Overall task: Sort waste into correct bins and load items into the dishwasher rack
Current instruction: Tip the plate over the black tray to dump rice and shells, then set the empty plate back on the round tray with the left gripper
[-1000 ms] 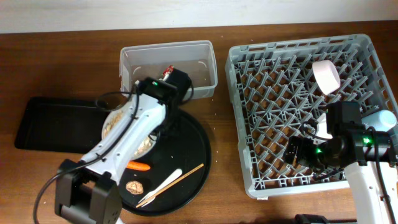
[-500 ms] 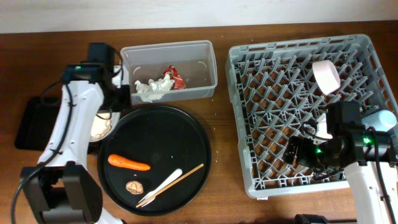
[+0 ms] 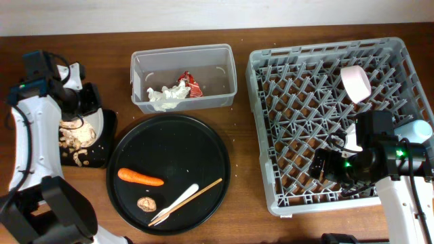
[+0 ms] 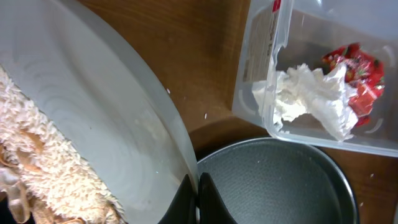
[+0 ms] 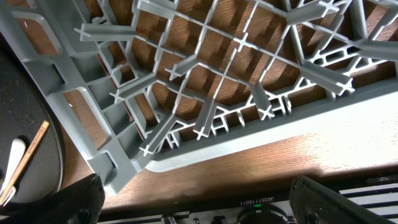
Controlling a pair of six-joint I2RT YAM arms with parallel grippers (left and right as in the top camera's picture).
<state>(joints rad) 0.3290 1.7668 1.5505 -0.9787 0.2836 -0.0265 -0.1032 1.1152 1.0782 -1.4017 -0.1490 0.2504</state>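
Note:
My left gripper point(image 3: 88, 103) is shut on the rim of the white round plate point(image 4: 93, 106) and holds it tilted over the shallow black tray point(image 3: 95, 160). Beige food scraps point(image 3: 71, 135) lie on the plate and the tray below. The clear tub point(image 3: 183, 57) holds white napkins point(image 3: 165, 97) and the red-and-silver wrapper point(image 3: 189, 84). The carrot point(image 3: 140, 177), brown lump point(image 3: 146, 202), white fork point(image 3: 175, 203) and wooden stick lie on the round black tray point(image 3: 176, 146). My right gripper point(image 5: 199, 208) is open and empty over the grey rack's point(image 3: 298, 196) front edge.
The pinkish-white bowl point(image 3: 355, 82) stands in the rack's back right. The light blue cup point(image 3: 415, 129) and a small white cup point(image 3: 352, 139) sit by my right arm. Bare wood lies between the round tray and the rack.
My left arm has swung left from the clear tub to over the black tray, carrying the plate; scraps now lie in that tray. The right arm has not moved.

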